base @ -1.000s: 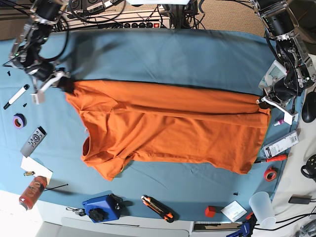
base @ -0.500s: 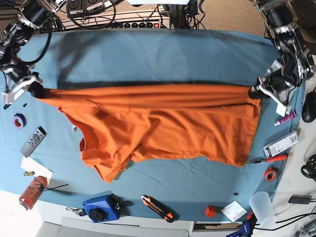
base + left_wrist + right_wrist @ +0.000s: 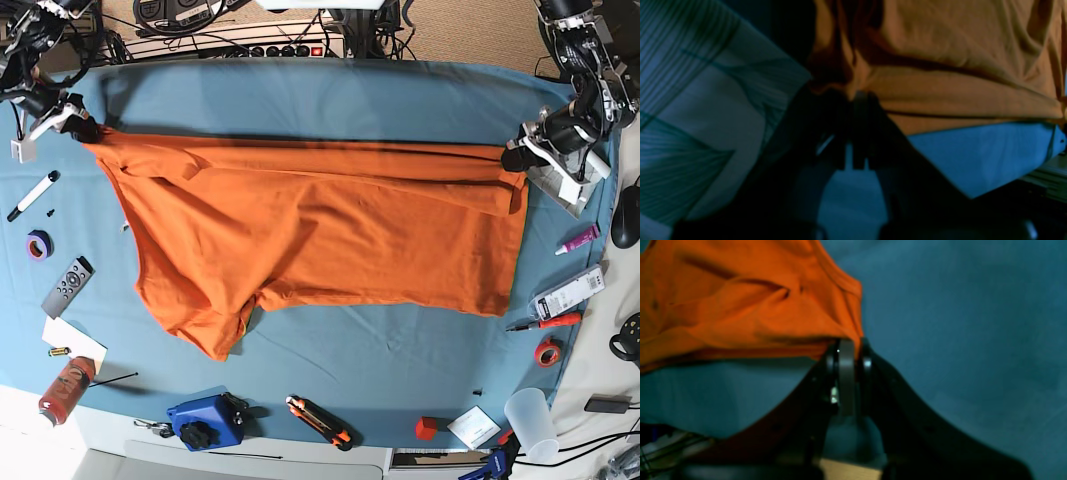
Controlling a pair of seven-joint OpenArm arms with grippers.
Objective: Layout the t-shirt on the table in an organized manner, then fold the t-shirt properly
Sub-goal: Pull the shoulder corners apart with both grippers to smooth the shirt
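now both fingers pinch the t-shirt.

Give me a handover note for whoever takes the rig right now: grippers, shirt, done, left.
Left gripper: shut on the shirt at its far corner on the base view's right.
Right gripper: shut on the shirt's far corner on the base view's left.
Shirt: held taut between both grippers along its far edge; the rest drapes toward the near side of the table, one sleeve bunched at the near left. How much rests on the table I cannot tell.
Done: both corners gripped, shirt spread wide.
Left: lay it flat, smooth the sleeve, then fold. No fold made yet.
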